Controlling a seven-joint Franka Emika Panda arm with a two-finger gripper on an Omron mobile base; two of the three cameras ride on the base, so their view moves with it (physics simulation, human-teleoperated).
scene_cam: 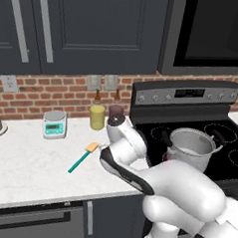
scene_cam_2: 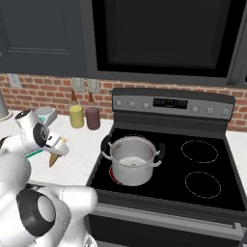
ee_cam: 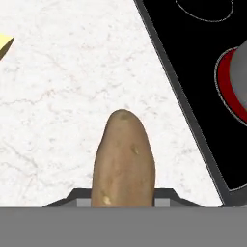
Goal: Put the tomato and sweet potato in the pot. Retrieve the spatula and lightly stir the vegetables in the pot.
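We see the claw [ee_cam: 123, 205] closed on the sweet potato [ee_cam: 124, 161], fingers clamped on its near end at either side, tuber sticking out ahead of the claw above the white marble counter [ee_cam: 62, 96]. In the right base view the sweet potato [scene_cam_2: 54, 159] pokes down from the hand, held above the counter [scene_cam_2: 79, 154].

Pot [scene_cam_2: 132, 159] sits on the front left burner of the black stove [scene_cam_2: 202, 193], off to the claw's right in the base views; in the hand view its grey wall [ee_cam: 240, 82] and the glowing red burner ring are at the right edge, well apart from the tuber. We cannot tell whether the tomato is inside the pot.

Spatula [scene_cam: 82, 157] lies flat on the counter [scene_cam: 28, 165], left of the arm in the left base view, teal handle toward the front, pale blade toward the wall. A yellow corner shows at the top left of the hand view.

Behind the claw by the brick wall: yellow jar [scene_cam: 96, 116], maroon jar [scene_cam: 115, 111], a small teal scale [scene_cam: 55, 124].
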